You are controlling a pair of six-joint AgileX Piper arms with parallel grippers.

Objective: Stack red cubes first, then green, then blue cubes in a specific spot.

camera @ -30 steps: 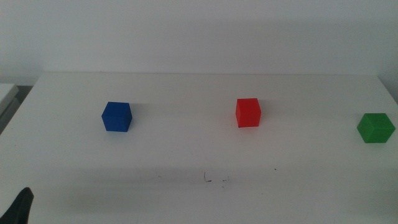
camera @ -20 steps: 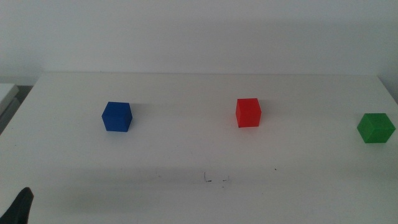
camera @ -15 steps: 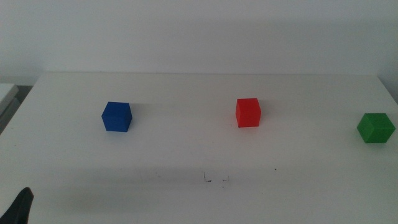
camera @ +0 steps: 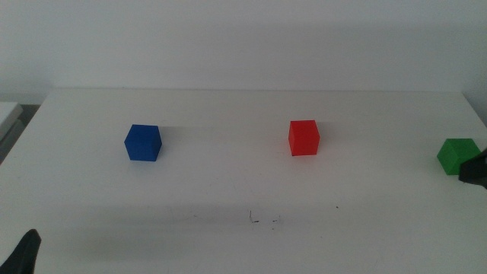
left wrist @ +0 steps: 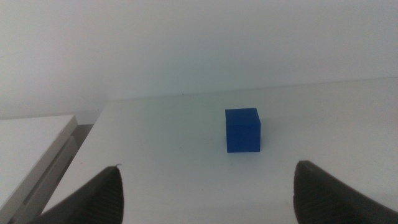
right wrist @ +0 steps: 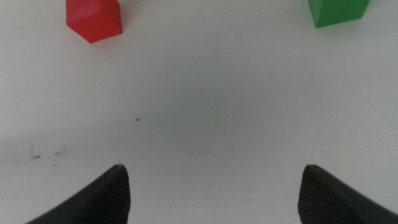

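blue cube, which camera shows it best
The left wrist view: the blue cube sits whole and large between the open left gripper jaws, alone on the white table. The middle view shows it smaller, at left. The right wrist view misses it.

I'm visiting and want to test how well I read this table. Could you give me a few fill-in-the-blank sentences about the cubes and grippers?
1. Between the blue cube and the green cube sits the ____ cube.
2. The right gripper shows at the table's right edge, next to the ____ cube.
3. The left gripper waits at the bottom left corner, nearest the ____ cube.
4. The number of cubes stacked on the scribble marks is ____.

Missing words: red; green; blue; zero
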